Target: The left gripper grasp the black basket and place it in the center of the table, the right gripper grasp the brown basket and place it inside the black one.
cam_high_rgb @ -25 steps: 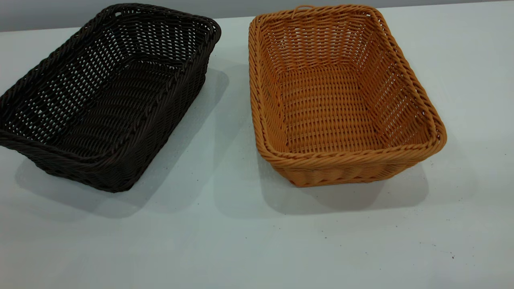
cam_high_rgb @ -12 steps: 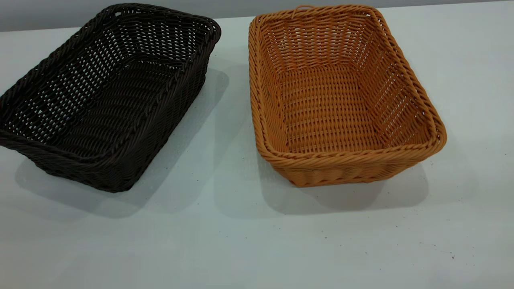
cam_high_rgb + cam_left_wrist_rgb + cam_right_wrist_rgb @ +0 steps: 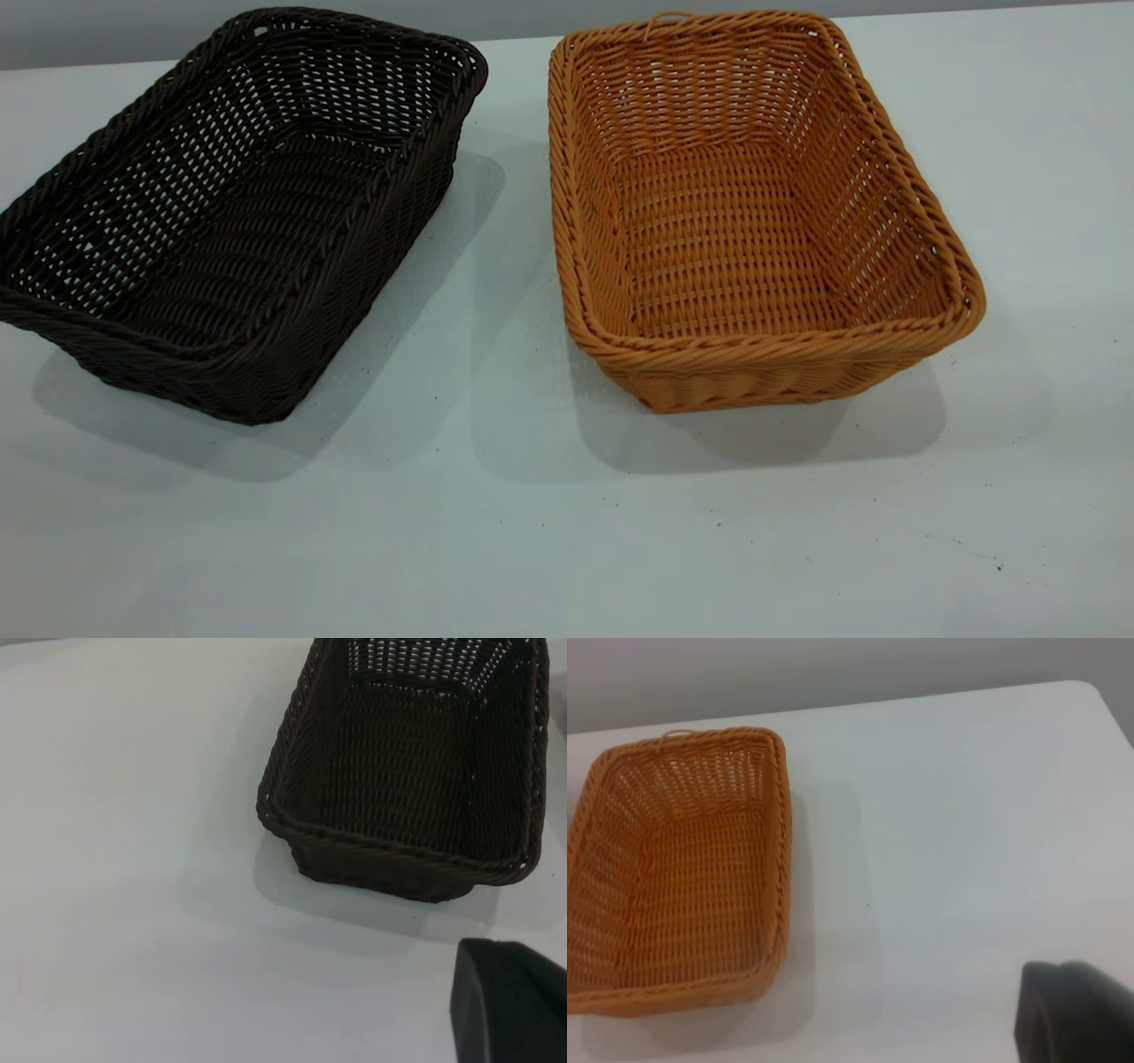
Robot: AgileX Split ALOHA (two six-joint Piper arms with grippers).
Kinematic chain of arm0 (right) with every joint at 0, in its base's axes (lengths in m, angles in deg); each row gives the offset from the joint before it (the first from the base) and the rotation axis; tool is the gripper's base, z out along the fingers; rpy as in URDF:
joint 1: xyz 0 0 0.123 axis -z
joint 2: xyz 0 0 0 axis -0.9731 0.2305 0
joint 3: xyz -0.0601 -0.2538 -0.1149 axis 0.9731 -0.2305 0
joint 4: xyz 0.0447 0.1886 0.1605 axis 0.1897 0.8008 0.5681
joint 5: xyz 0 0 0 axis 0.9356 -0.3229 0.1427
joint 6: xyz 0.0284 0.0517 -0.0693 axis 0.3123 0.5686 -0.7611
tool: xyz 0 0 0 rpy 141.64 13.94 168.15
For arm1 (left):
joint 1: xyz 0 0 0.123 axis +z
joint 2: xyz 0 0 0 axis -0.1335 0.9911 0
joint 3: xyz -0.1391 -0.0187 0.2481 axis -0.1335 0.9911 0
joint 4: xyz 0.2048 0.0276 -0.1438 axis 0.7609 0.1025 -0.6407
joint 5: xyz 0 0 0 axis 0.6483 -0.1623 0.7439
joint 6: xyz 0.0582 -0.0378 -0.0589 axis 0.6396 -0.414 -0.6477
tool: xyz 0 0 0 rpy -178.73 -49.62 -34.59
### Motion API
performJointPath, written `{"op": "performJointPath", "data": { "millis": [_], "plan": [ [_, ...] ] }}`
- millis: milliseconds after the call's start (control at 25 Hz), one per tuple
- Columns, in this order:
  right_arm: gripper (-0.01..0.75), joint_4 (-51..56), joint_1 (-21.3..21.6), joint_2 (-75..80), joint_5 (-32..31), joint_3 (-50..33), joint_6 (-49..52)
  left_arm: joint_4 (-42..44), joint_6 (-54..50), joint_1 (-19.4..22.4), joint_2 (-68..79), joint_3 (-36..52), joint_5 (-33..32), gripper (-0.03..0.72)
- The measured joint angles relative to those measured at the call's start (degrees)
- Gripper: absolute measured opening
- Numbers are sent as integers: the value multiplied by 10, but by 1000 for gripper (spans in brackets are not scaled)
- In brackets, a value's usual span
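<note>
The black basket (image 3: 239,213) sits at the left of the table (image 3: 532,532), turned at an angle, with nothing in it. Beside it on the right stands the brown basket (image 3: 744,221), also with nothing in it, its small loop on the far short end. A strip of bare table separates the two. Neither arm shows in the exterior view. In the left wrist view only a dark blurred piece of the left gripper (image 3: 509,1005) shows, off the black basket (image 3: 407,771). The right gripper (image 3: 1076,1014) likewise shows as a dark piece, apart from the brown basket (image 3: 678,868).
A grey wall (image 3: 532,13) runs behind the table's far edge. The table's rounded far corner (image 3: 1090,689) shows in the right wrist view. Bare table lies in front of both baskets and to the right of the brown one.
</note>
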Motion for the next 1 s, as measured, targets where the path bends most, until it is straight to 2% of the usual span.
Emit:
{"op": "performJointPath", "data": {
  "millis": [200,320,440,640,760,840,1000],
  "plan": [
    [10,18,0,0,0,0,-5,-1,0,0,0,0,0,-1],
    [67,40,0,0,-1,4,-7,-11,11,0,0,-3,1,30],
    [171,61,0,0,-10,5,-18,-41,18,0,0,-6,17,124],
    [370,107,0,40,-9,5,-35,-61,40,0,0,-9,24,368],
    [447,163,0,73,5,5,-35,-67,40,0,0,-11,55,477],
    [475,203,0,98,17,5,-40,-80,39,0,2,-11,79,513],
    [486,284,0,144,31,5,-62,-102,39,0,33,-29,119,529]
  ]
}}
